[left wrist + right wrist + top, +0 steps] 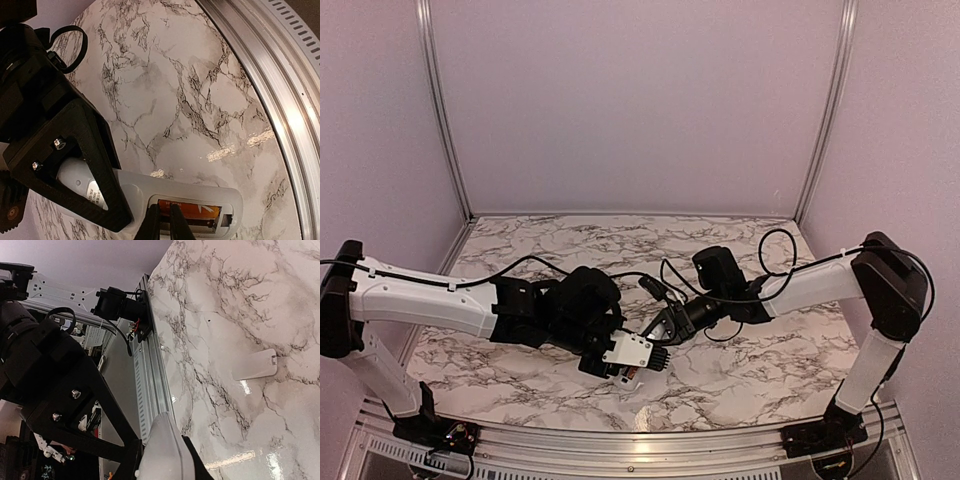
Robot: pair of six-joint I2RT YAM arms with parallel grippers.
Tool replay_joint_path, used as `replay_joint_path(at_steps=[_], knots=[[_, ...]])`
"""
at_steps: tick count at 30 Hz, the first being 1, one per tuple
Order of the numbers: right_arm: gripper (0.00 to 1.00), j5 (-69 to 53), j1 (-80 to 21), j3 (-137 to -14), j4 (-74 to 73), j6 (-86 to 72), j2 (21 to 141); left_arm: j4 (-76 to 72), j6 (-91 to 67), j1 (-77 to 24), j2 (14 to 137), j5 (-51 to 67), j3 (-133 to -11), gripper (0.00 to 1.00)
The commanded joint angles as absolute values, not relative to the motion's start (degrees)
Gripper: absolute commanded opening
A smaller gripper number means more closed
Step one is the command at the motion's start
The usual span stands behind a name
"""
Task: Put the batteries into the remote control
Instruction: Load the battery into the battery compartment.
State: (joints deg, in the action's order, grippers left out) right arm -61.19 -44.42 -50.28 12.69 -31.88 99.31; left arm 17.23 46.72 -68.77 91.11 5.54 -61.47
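Marble-print table (740, 390), plain lilac walls around it. The remote control (631, 350) is a slim white thing with a rounded end, held up off the marble near the front middle. Its back is open, and from the left wrist view you can see one orange battery (190, 210) sitting in the bay. The white cover plate (255, 365) lies flat on the table, well apart from it. The left arm stretches in low and almost level from the left. The right arm comes off a raised elbow on the right, forearm angling in to meet it. The left gripper (612, 362) is closed at the remote's battery end, and the right gripper (662, 343) is squeezed onto its edge too.
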Motion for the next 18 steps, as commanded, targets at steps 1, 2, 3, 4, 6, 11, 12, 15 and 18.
replay_joint_path(at_steps=[1,2,3,4,6,11,12,15,18], knots=[[0.00,-66.5,-43.9,-52.3,22.5,-34.9,94.9,22.9,47.7,-70.5,94.3,4.1,-58.2,0.08],[0.00,-66.7,-43.8,-52.1,23.4,-35.5,94.7,22.6,47.7,-70.9,94.4,3.4,-57.9,0.08],[0.00,-67.0,-43.7,-51.9,24.4,-36.3,94.6,22.4,47.7,-71.0,94.5,2.8,-57.6,0.08],[0.00,-67.2,-43.7,-51.8,24.9,-36.8,94.5,22.1,47.6,-71.2,94.6,2.1,-57.3,0.08],[0.00,-67.5,-43.7,-51.7,25.8,-37.5,94.5,21.6,47.4,-71.3,94.6,0.6,-56.9,0.08],[0.00,-68.2,-43.8,-50.7,29.1,-40.1,94.3,20.2,47.8,-71.3,94.0,-2.8,-56.4,0.08],[0.00,-68.3,-43.7,-50.4,29.8,-40.6,94.1,19.7,48.0,-71.4,93.9,-3.4,-56.1,0.08],[0.00,-68.5,-43.8,-50.2,30.2,-41.2,93.6,18.2,48.8,-71.6,93.4,-5.0,-54.9,0.08],[0.00,-68.8,-43.8,-50.0,31.4,-42.4,93.0,17.6,49.2,-72.3,93.0,-5.9,-54.1,0.08]])
